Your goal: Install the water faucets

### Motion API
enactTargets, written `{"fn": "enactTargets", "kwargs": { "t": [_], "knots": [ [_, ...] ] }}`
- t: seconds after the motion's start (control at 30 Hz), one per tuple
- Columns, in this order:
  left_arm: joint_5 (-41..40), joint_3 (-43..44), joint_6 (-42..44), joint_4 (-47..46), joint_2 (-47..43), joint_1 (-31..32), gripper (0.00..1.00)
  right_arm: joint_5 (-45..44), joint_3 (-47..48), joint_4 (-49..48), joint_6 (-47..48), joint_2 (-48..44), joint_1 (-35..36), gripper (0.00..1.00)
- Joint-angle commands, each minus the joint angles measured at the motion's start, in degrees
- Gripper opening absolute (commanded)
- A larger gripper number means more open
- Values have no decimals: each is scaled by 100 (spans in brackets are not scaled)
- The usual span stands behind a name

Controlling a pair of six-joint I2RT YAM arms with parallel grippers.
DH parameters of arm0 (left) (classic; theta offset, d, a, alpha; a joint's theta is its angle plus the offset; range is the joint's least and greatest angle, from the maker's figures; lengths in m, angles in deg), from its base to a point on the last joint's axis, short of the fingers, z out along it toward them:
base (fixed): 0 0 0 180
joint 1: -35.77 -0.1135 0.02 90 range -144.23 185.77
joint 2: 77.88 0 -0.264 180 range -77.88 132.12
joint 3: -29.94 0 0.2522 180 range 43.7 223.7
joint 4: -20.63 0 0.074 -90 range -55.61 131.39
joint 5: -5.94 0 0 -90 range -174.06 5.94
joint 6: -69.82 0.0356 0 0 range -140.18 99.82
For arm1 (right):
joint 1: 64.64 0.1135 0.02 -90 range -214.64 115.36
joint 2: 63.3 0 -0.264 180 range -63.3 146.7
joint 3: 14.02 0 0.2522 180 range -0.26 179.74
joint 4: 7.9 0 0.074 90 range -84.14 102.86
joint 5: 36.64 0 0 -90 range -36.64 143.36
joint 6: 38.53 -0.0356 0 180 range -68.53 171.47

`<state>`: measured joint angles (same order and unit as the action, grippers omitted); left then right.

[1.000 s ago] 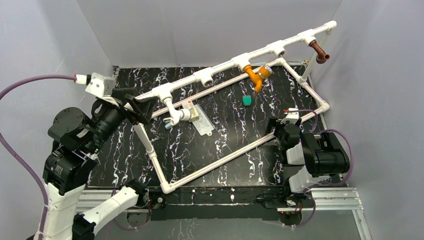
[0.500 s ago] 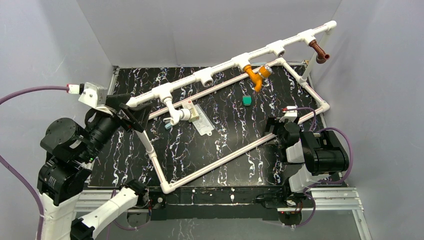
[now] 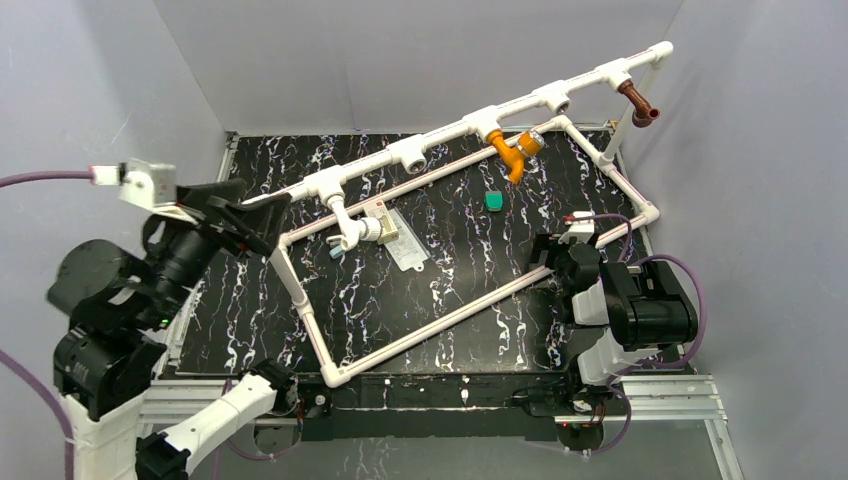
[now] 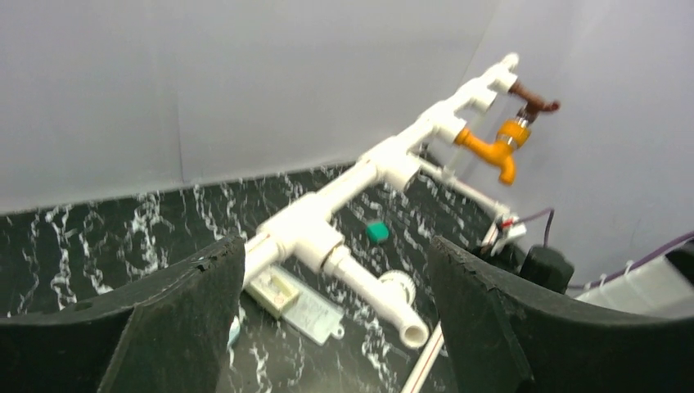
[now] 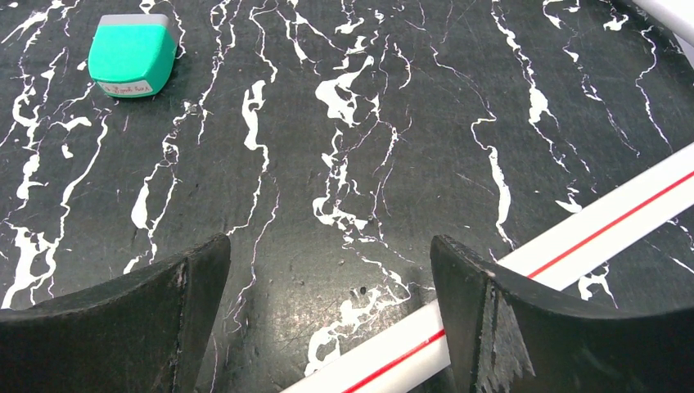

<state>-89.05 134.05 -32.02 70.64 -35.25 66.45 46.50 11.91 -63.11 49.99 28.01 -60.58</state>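
Observation:
Three water faucets hang from T-fittings on the raised rail of the white pipe frame (image 3: pixel 440 135). The white faucet (image 3: pixel 347 226) sits in the leftmost fitting with its spout pointing down. The orange faucet (image 3: pixel 512 152) is mid-rail and the reddish-brown faucet (image 3: pixel 637 102) is at the far right end. My left gripper (image 3: pixel 258 212) is open and empty, just left of the rail's end. In the left wrist view the white faucet (image 4: pixel 372 291) lies ahead between the open jaws, apart from both. My right gripper (image 3: pixel 545 262) is open and empty, low over the frame's lower pipe (image 5: pixel 589 233).
A small teal piece (image 3: pixel 493 201) lies on the black marbled table inside the frame, also seen as a teal piece (image 5: pixel 132 54) in the right wrist view. A clear flat packet (image 3: pixel 400 243) lies beside the white faucet. Grey walls enclose the table at the back and sides.
My left arm has drawn back to the left, away from the white faucet, with its jaws a little wider. The right arm and the faucets have not moved.

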Motion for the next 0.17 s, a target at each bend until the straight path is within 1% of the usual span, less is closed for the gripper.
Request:
{"fn": "enactTargets", "kwargs": {
  "t": [0.0, 0.07, 0.13],
  "knots": [
    [-200, 917, 20, -167, 254, 9, 79, 80, 211, -58, 16, 24, -69, 99],
    [-179, 1303, 78, -144, 408, 9, 79, 170, 300, 79, -16, 48, -115, 99],
    [-123, 1395, 85, -122, 529, 17, 80, 288, 332, 146, -36, 51, -181, 99]
  ]
}}
